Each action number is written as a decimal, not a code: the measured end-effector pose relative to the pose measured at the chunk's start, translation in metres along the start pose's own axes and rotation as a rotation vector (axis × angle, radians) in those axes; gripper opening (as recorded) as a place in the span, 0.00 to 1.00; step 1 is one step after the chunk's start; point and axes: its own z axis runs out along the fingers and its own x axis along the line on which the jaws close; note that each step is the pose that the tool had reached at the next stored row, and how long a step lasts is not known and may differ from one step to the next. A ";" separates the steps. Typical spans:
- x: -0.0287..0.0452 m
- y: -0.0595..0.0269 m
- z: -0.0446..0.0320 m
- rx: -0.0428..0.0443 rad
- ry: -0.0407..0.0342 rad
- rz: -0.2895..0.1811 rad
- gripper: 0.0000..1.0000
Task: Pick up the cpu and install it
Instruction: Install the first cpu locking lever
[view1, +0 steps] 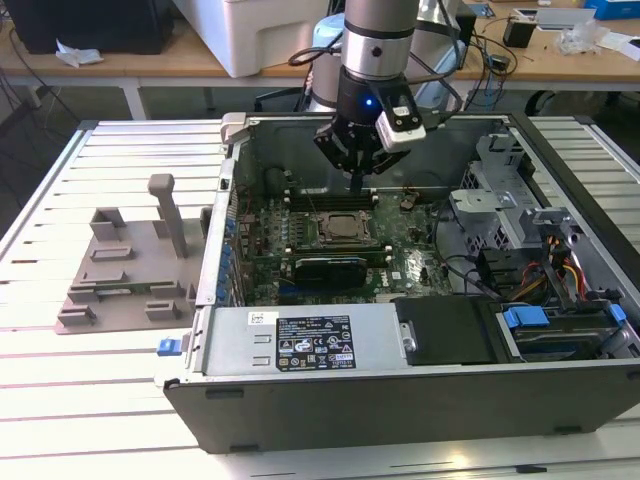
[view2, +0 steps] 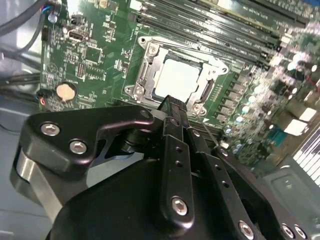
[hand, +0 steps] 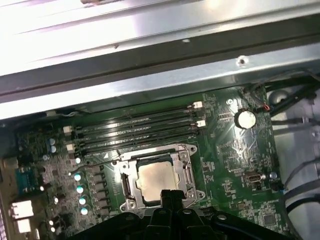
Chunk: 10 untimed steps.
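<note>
Cpu (view2: 177, 80) sat in socket (view2: 145, 67), just beyond hand (view2: 172, 107) at 12 o'clock; fingers closed, empty.

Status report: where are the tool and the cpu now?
Tool above the motherboard, fingers together, holding nothing. Cpu lies flat in the socket frame. Nothing in the way.

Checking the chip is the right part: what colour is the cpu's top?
Pale silver-grey on the cpu, clearest in the second wrist view.
</note>
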 end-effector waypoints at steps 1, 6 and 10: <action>0.0000 0.0000 0.0000 0.0003 -0.0003 -0.017 0.11; 0.0000 0.0000 0.0000 -0.0415 0.0039 -0.115 0.11; 0.0000 0.0000 0.0000 -0.0516 0.0055 -0.162 0.11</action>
